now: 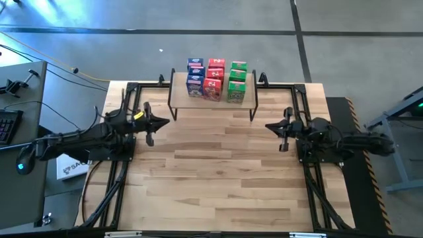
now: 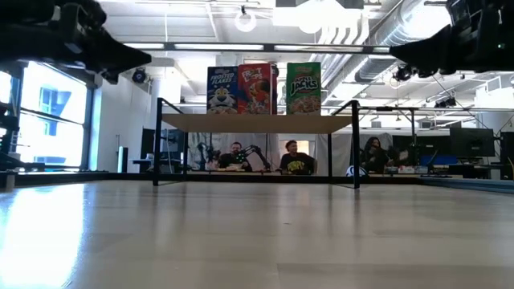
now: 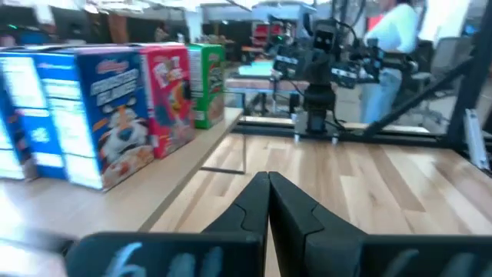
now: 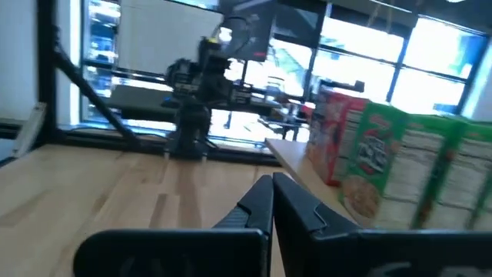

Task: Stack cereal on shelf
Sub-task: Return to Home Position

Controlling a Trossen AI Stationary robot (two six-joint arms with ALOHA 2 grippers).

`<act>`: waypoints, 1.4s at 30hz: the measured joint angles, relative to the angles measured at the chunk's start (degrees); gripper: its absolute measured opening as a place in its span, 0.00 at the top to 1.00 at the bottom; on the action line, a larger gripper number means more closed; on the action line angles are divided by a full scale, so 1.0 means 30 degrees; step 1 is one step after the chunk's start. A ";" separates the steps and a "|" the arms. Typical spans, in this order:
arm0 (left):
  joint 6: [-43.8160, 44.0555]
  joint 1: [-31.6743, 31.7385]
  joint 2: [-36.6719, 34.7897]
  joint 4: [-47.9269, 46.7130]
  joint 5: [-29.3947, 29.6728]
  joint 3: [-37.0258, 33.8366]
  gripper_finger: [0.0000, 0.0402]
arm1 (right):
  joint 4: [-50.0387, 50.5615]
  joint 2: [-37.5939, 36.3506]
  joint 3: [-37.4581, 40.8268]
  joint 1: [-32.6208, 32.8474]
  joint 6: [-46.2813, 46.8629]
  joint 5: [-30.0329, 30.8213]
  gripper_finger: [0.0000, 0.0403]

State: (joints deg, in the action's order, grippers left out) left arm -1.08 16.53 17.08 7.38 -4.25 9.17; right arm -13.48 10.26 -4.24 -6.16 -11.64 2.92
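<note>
The cereal boxes stand on the shelf [image 1: 178, 100] at the table's far middle: blue ones [image 1: 195, 77] on the left, red ones [image 1: 214, 79] in the middle, green ones [image 1: 236, 82] on the right. In the low view a blue [image 2: 222, 90], a red [image 2: 255, 88] and a green box [image 2: 303, 88] stand upright on its light wooden top. My left gripper [image 1: 165, 121] is shut at the table's left side, pointing level toward the right. My right gripper [image 1: 268, 125] is shut at the right side, pointing left. Both are pulled back from the shelf and hold nothing.
Black frame rails [image 1: 123, 165] run along the table's left and right sides under the arms. A desk with cables and a keyboard [image 1: 8, 122] stands left of the table. People [image 2: 293, 160] sit in the room behind the shelf. The wooden tabletop [image 1: 211, 178] stretches toward the near edge.
</note>
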 joint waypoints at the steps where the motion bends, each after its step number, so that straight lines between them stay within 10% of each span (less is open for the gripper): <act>1: -0.0004 0.0000 -0.0514 0.0007 0.0176 -0.0318 1.00 | 0.0483 -0.0518 0.0061 -0.0080 0.0002 0.0264 1.00; 11: 0.0586 0.0000 -0.5684 -0.1306 0.1313 -0.2832 1.00 | 0.3561 -0.3311 0.0138 -0.1823 0.0578 -0.0054 1.00; 42: -0.0735 0.0000 -0.4006 -0.2238 0.2161 -0.2826 1.00 | 0.3923 -0.2913 0.1236 -0.4740 0.5029 0.0513 1.00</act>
State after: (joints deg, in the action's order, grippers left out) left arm -3.29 16.53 5.06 0.66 2.24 0.69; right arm -1.72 1.53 -0.54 -20.38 3.45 4.45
